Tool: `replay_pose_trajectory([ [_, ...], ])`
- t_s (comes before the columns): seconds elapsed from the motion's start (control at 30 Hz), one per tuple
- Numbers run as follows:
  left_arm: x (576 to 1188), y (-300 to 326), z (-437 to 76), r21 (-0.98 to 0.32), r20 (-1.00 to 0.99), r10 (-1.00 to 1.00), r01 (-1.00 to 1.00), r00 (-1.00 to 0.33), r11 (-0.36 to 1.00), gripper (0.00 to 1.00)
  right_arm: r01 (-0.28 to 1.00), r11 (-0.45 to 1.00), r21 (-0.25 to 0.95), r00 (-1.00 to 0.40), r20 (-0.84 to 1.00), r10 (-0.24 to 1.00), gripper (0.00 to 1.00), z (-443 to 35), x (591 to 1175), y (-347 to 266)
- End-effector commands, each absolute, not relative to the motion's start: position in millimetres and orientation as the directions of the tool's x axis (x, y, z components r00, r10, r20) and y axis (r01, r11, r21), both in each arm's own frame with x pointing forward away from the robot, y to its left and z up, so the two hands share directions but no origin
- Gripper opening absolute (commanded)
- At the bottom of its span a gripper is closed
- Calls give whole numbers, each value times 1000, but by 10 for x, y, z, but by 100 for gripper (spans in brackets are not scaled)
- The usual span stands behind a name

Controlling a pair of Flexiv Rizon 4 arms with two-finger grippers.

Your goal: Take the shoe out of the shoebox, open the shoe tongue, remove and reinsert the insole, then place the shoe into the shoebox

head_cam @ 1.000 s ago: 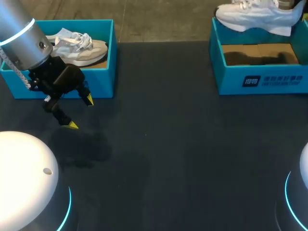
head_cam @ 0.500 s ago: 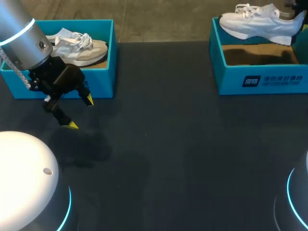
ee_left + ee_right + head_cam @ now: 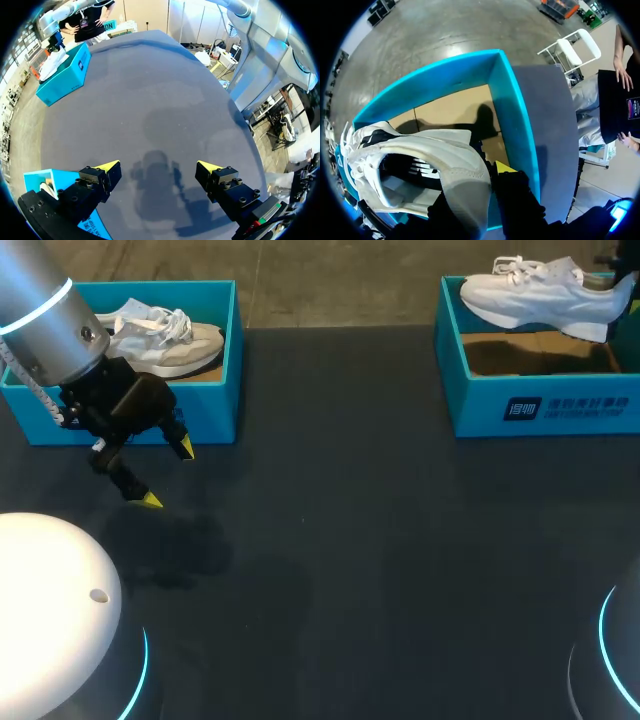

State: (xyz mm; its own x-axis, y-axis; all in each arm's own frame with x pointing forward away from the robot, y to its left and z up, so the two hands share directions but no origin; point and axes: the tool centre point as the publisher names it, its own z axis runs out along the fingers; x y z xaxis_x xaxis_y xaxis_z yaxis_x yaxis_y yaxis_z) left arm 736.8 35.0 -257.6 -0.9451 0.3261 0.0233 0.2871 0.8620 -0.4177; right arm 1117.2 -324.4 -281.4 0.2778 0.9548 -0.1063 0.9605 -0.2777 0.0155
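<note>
Matt cardboard shoebox (image 3: 480,405); smooth, faintly glossy shoe (image 3: 545,295).

Items counted: 1 table (image 3: 380,540); 2 teal shoeboxes, namely the left shoebox (image 3: 215,415) and the right shoebox (image 3: 470,405); 2 shoes, namely 1 beige shoe (image 3: 165,340) and 1 white shoe (image 3: 550,300); 2 hands, the left hand (image 3: 168,473) and the right hand (image 3: 477,182). Yellow fingertips (image 3: 107,165) visible: 3.

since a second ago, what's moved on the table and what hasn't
The white shoe, held by the heel in the right gripper, has shifted lower in the head view and slightly right, over the right shoebox. Nothing was newly taken hold of or let go: the right gripper stays shut on it. The left gripper stays open in front of the left shoebox, and the beige shoe inside has not moved.
</note>
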Motion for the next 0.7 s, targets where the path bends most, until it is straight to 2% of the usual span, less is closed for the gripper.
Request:
replay_pose_trajectory([
  [0.03, 7359, 354, -2570, -415, 23, 326, 287, -945, 863, 100, 966, -258, 20, 258, -114, 959, 0, -2854, 11158, -3268],
  [0.17, 7359, 354, -2570, -415, 23, 326, 287, -945, 863, 100, 981, -192, 21, 193, -118, 974, 0, -2936, 11147, -3281],
  [0.33, 7359, 354, -2570, -415, 23, 326, 287, -945, 863, 100, 983, -184, 12, 184, -115, 976, 0, -3037, 11148, -3338],
  [0.7, 7359, 354, -2570, -415, 23, 326, 287, -945, 863, 100, 996, -77, 54, 83, -129, 988, 0, -2863, 11070, -3397],
])
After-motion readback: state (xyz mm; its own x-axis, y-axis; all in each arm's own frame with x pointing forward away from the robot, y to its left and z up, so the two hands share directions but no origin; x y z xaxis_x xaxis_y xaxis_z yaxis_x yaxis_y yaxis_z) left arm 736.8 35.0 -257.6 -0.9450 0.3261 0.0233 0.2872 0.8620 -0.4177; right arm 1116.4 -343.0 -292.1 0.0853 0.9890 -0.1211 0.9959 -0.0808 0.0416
